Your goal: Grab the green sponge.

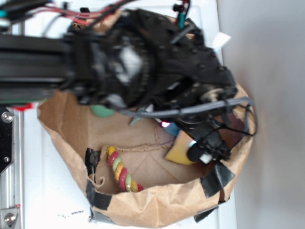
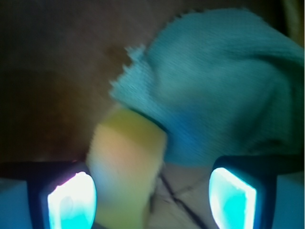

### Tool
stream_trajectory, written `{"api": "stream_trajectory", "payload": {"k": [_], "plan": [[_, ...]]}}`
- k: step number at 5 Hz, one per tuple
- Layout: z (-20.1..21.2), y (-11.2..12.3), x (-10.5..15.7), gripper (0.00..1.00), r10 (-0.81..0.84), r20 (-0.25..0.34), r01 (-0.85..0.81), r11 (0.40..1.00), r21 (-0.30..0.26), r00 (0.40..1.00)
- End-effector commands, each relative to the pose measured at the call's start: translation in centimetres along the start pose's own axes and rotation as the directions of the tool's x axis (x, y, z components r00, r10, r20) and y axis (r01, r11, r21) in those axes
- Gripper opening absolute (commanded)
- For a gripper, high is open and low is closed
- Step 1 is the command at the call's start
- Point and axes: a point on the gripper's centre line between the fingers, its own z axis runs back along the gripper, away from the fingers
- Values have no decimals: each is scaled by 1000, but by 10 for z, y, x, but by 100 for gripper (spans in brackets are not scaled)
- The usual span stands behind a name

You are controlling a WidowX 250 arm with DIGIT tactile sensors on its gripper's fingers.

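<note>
The end effector (image 2: 151,198) has its fingers apart, so the green sponge (image 2: 126,167) lies between them, nearer the left finger, partly under the teal cloth (image 2: 214,90) ahead, ready for closing.

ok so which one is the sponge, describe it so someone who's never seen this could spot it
Look inside the brown paper bag, under the black robot arm, at its right side near the gripper. The sponge is the plain yellow foam block lying beside and partly under the teal cloth. It is smooth and blocky, unlike the fringed woven cloth, the striped twisted rope or the green ball.
</note>
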Motion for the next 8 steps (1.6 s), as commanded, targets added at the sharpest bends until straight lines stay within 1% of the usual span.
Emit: {"api": "stream_trajectory", "payload": {"k": [1,2,3,4,5,6,7,8], "plan": [[11,-5,14,100,65,22,-64,998,-13,998],[3,-4,8,100,74,-13,-74,997,0,997],[-5,-9,-3,100,73,-61,-73,997,5,995],[-7,-10,-5,100,73,-59,-73,997,-1,996],[-22,-8,-13,100,45,-73,-43,999,31,996],[-30,-6,-19,0,77,-89,-73,996,47,993],[-29,0,-14,0,85,-65,-81,995,60,994],[-11,2,-7,0,15,-30,-13,999,52,999]]}}
